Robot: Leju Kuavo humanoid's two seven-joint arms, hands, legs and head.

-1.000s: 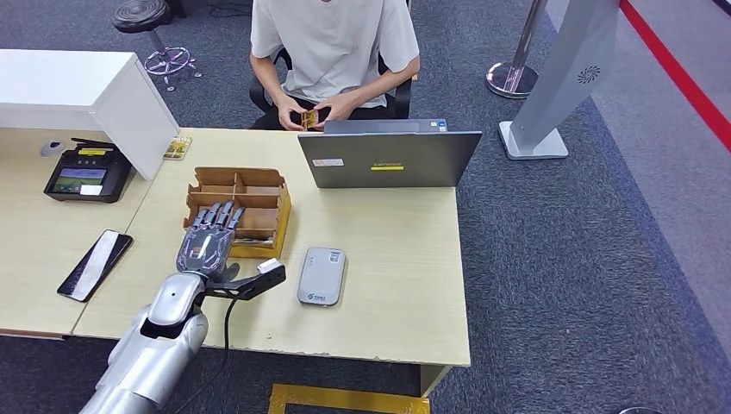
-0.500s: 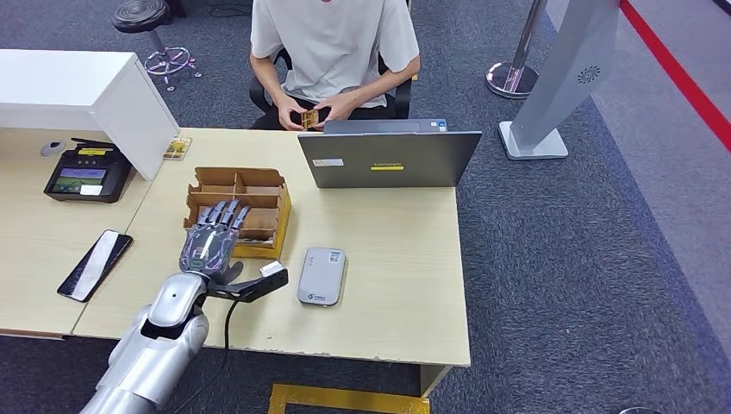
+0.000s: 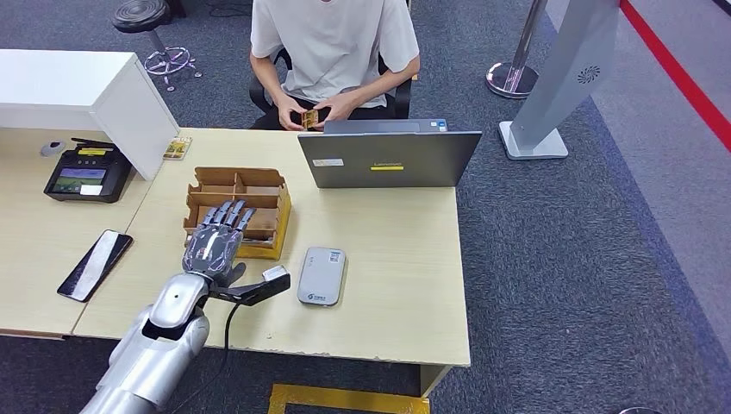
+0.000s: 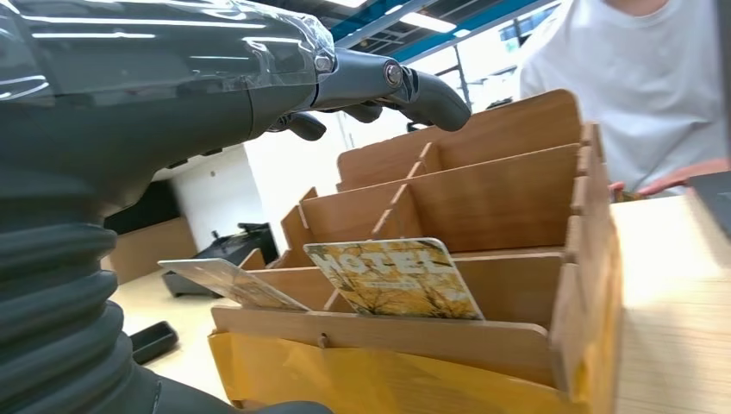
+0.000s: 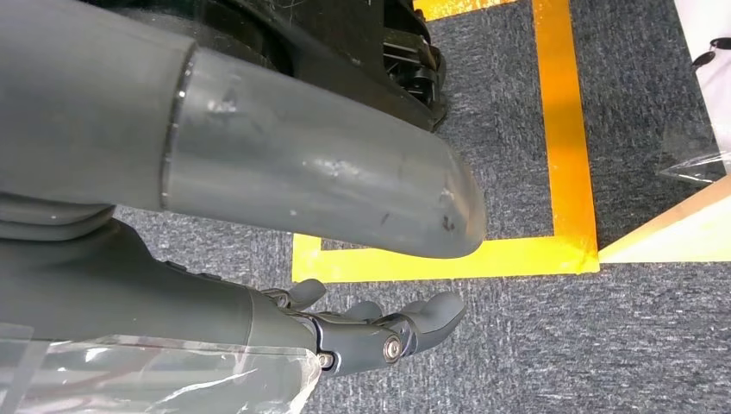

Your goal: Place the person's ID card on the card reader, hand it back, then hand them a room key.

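From the head view, the left hand (image 3: 215,244) hovers flat over the near edge of the wooden card box (image 3: 237,210) on the counter (image 3: 388,259), fingers spread and holding nothing. The card reader (image 3: 321,275) lies just beside it, to the right. The person (image 3: 332,52) across the counter holds a small card (image 3: 310,117) in both hands, behind the laptop (image 3: 388,158); whether that is the ID card I cannot tell. Judging by the pose, the step in hand is picking a room key from the box.

In the left wrist view, a hotel key card (image 4: 392,278) leans in the front compartment of the box, printed face toward the camera, its long axis running along the compartment's length and its top edge tilted back. A second card (image 4: 233,285) lies flatter beside it. The fingers (image 4: 422,86) arch above the box, apart from both cards. To do this well, I would bring the fingers down on the raised top edge and pinch across the card's thin faces.

In the right wrist view, the right hand (image 5: 371,332) hangs over the carpet, fingers loosely curled, holding nothing.
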